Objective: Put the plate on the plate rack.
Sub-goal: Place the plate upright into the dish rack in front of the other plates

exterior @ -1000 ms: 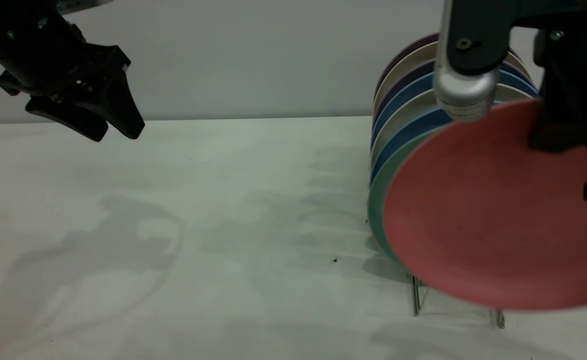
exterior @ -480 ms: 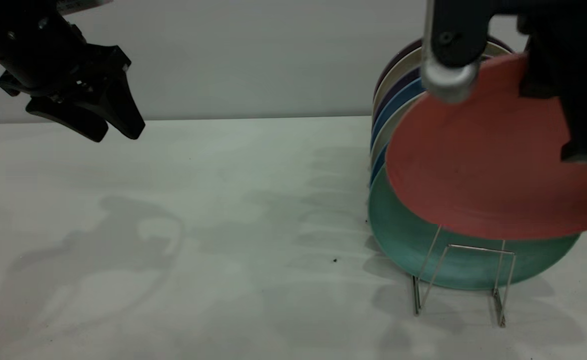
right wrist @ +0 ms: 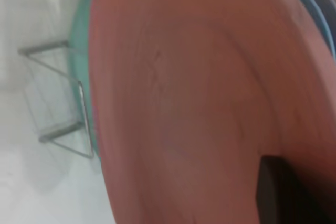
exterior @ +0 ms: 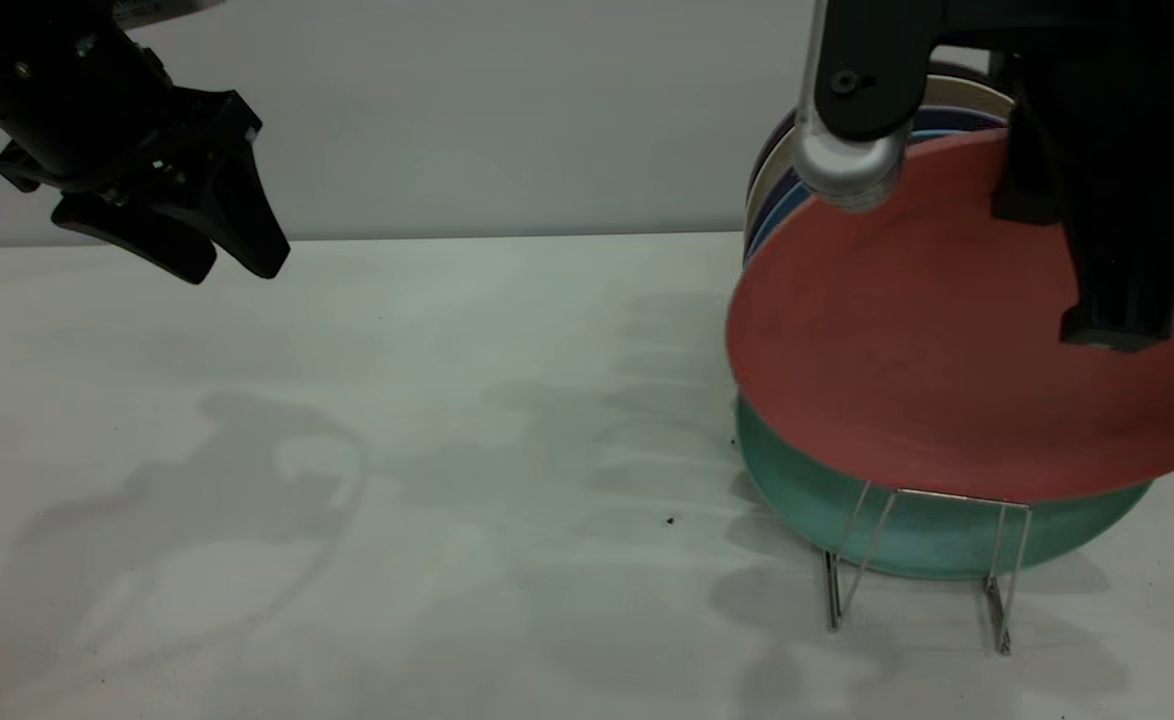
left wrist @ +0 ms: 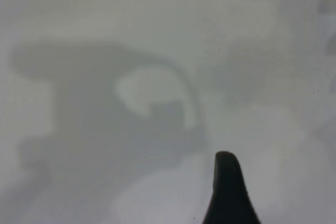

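Observation:
The salmon-pink plate (exterior: pixel 947 350) hangs tilted in the air at the right, above the front of the plate rack (exterior: pixel 932 560). Its lower edge covers the top of a mint-green plate (exterior: pixel 847 510) that stands in the rack. My right gripper (exterior: pixel 1107 330) is shut on the plate's upper right rim, with one dark finger across the plate's face. In the right wrist view the plate (right wrist: pixel 199 87) fills most of the frame, with my finger (right wrist: pixel 283 192) pressed on it and the plate rack (right wrist: pixel 58 98) beside it. My left gripper (exterior: pixel 227 265) hovers open at the far left, holding nothing.
Behind the green plate, several blue, cream and purple plates (exterior: pixel 777 190) stand on edge in the rack. The rack's front wire loop (exterior: pixel 1007 570) stands bare. The white table (exterior: pixel 447 450) stretches out to the left of the rack.
My right gripper has lifted the pink plate up and to the left and tipped it. The green plate's lower part and the rack's front loop now show. The left arm has not moved.

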`<move>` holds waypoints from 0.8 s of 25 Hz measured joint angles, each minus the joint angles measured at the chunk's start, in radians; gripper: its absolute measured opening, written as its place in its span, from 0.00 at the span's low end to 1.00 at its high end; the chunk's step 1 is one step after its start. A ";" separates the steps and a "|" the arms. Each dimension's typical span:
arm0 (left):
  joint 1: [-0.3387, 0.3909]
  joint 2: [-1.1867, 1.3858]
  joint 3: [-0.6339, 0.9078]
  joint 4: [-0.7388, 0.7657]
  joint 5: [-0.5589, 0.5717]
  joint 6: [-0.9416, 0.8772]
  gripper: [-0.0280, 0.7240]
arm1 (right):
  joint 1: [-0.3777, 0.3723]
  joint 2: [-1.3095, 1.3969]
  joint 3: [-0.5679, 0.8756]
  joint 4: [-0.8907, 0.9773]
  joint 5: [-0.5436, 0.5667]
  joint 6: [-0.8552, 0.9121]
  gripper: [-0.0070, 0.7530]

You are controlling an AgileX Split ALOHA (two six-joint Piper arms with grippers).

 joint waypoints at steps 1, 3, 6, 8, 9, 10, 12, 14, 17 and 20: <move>0.000 0.000 0.000 0.000 0.000 0.000 0.74 | 0.000 0.001 0.000 0.005 -0.002 0.001 0.12; 0.000 0.000 0.000 0.000 0.000 0.000 0.74 | 0.000 0.010 0.000 0.013 -0.003 0.001 0.12; 0.000 0.000 0.000 0.000 0.000 0.000 0.74 | 0.000 0.033 0.000 0.030 -0.003 0.001 0.12; 0.000 0.000 0.000 0.000 0.000 0.000 0.74 | 0.000 0.055 0.000 0.040 -0.005 0.001 0.12; 0.000 0.000 0.000 0.000 0.000 0.000 0.74 | 0.000 0.064 0.000 0.040 -0.008 0.001 0.12; 0.000 0.000 0.000 0.000 0.000 0.000 0.74 | 0.000 0.075 0.000 0.040 -0.015 0.001 0.12; 0.000 0.000 0.000 0.000 0.000 0.000 0.74 | 0.000 0.095 0.000 0.041 -0.030 0.001 0.12; 0.000 0.000 0.000 0.000 0.000 0.000 0.74 | 0.000 0.114 0.000 0.042 -0.041 0.001 0.12; 0.000 0.000 0.000 0.000 0.000 0.000 0.74 | 0.000 0.151 0.000 0.041 -0.052 0.007 0.12; 0.000 0.000 0.000 0.000 0.000 0.000 0.74 | 0.000 0.186 0.000 0.040 -0.064 0.020 0.12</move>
